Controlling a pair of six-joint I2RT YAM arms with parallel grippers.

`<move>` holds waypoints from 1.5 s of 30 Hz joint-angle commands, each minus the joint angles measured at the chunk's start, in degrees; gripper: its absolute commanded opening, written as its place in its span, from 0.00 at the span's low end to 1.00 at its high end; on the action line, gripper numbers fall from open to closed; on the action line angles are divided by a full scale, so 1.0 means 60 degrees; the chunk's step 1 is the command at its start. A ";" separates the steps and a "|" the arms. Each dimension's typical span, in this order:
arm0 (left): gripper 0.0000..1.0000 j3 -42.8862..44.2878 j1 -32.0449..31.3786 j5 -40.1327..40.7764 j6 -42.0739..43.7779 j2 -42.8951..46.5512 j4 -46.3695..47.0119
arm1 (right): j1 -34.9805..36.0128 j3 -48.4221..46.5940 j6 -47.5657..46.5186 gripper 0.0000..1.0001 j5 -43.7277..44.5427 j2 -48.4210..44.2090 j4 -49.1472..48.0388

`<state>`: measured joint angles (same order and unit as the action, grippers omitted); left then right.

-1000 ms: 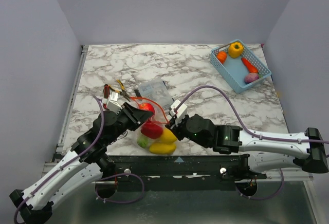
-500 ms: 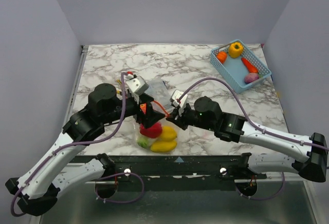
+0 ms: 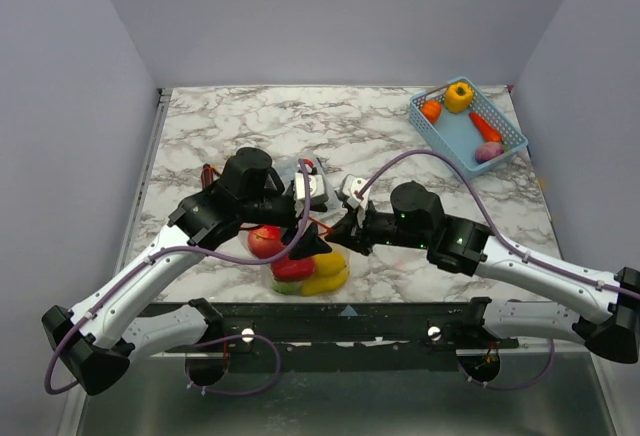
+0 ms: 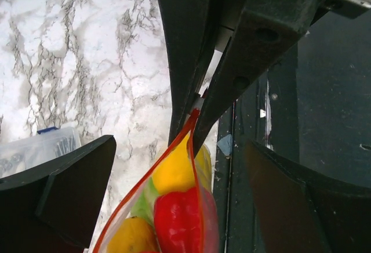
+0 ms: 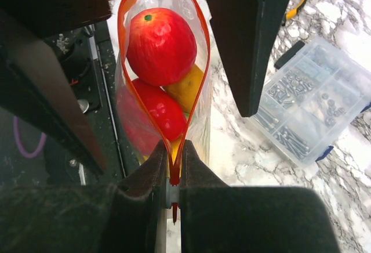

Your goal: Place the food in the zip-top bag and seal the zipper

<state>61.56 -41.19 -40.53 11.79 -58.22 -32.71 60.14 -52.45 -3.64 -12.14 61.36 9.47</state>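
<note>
Right wrist view: right hand (image 5: 173,192) pinches one end of the red-orange zipper strip (image 5: 184,128) on the floppy clear bag (image 5: 200,122), glossy toy food (image 5: 160,45) inside, at the surface (image 5: 243,148) near edge. Left hand (image 4: 179,166) just released, now wide astride the gaping mouth; sealing pending.

The food (image 5: 160,45) gleams: glossy moulded plastic, red and yellow, bright highlights on the skins. Around it the zip-top bag (image 5: 200,128) is thin clear film, crinkled and shiny. The zipper (image 5: 124,85) is a smooth red-orange plastic strip. The right gripper (image 5: 173,169) looks matt black plastic. The table (image 4: 87,61) has a smooth marble-patterned top. The box (image 5: 313,108) is rigid clear plastic with metal screws (image 5: 290,131) inside. The basket (image 3: 452,141) is blue plastic mesh.
</note>
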 commanded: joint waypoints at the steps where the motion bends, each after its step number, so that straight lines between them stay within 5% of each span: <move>1: 0.91 0.0152 0.0054 -0.1076 0.0951 -0.0079 -0.0226 | -0.0043 0.0050 0.0193 0.00 -0.0483 -0.0277 0.0113; 7: 0.75 -0.0221 0.0080 -0.0859 0.1119 0.0021 -0.0265 | -0.0036 0.0024 0.0266 0.00 -0.0217 -0.0573 0.0518; 11: 0.73 -0.0581 0.0083 -0.0519 0.1008 0.0027 0.0023 | -0.0047 0.0030 0.0422 0.00 -0.0096 -0.0656 0.0647; 22: 0.26 -0.0379 0.0085 0.0256 0.0958 -0.0065 -0.0001 | -0.0036 0.0217 0.1117 0.01 0.1187 -0.0542 0.0682; 29: 0.01 -0.0359 0.0073 0.0470 0.0768 0.0046 0.0134 | -0.0039 0.1166 0.1702 0.30 0.1467 -0.1158 -0.0510; 36: 0.00 -0.0384 0.0073 0.0700 0.0458 0.0095 0.0392 | -0.0041 0.2655 0.2640 0.62 0.2627 -0.1922 -0.2782; 45: 0.00 -0.0268 0.0090 0.0585 0.0160 0.0032 0.0468 | -0.0047 0.4199 0.3187 0.62 0.3101 -0.3456 -0.4652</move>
<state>58.92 -40.93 -37.12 13.89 -58.61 -32.03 59.94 -31.66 12.64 2.70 45.47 -8.82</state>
